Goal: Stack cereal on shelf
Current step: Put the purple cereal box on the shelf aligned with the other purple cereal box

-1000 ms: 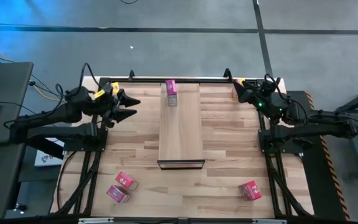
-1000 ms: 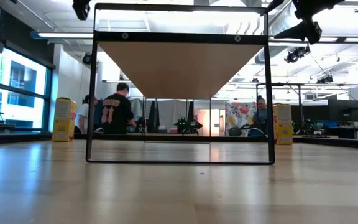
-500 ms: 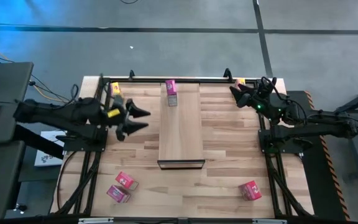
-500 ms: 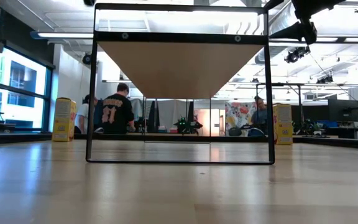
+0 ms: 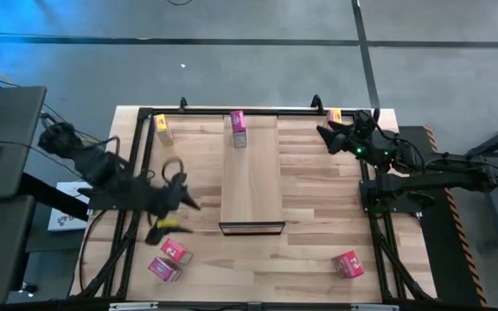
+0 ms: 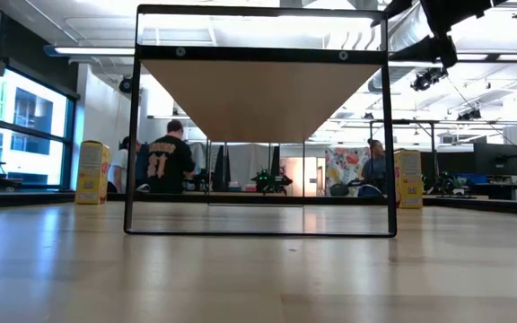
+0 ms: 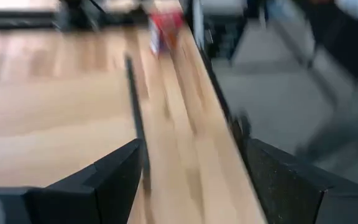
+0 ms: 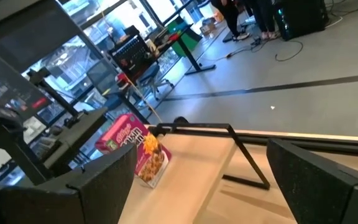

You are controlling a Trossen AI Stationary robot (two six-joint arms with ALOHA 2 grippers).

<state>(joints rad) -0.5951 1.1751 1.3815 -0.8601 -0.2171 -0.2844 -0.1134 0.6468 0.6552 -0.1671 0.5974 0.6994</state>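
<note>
My left gripper (image 5: 178,216) hangs over the near-left part of the table (image 5: 318,199), just beside the shelf's near end, and its fingers (image 7: 107,180) are spread apart with nothing between them. My right gripper (image 5: 325,134) sits at the far-right corner of the table, fingers (image 8: 319,177) also released and holding nothing. The shelf (image 5: 251,173) — a long pale plank — lies along the middle of the table, its dark frame (image 6: 263,121) at the near end. One magenta-pink cereal box (image 5: 238,128) stands on the far end of the shelf; from my right wrist it shows as a pink box (image 8: 135,149) on the plank. A yellow box (image 5: 162,129) stands on the table at the far left, well apart from the shelf, and another yellow box (image 5: 334,115) sits at the far-right corner, near my right gripper. Two red-pink boxes (image 5: 170,260) lie close together at the near left, just on the near side of my left gripper, and a third reddish box (image 5: 347,263) rests alone at the near right. In the low view the two yellow boxes flank the frame — one on each side — and people (image 6: 167,161) stand in the room behind the table.
</note>
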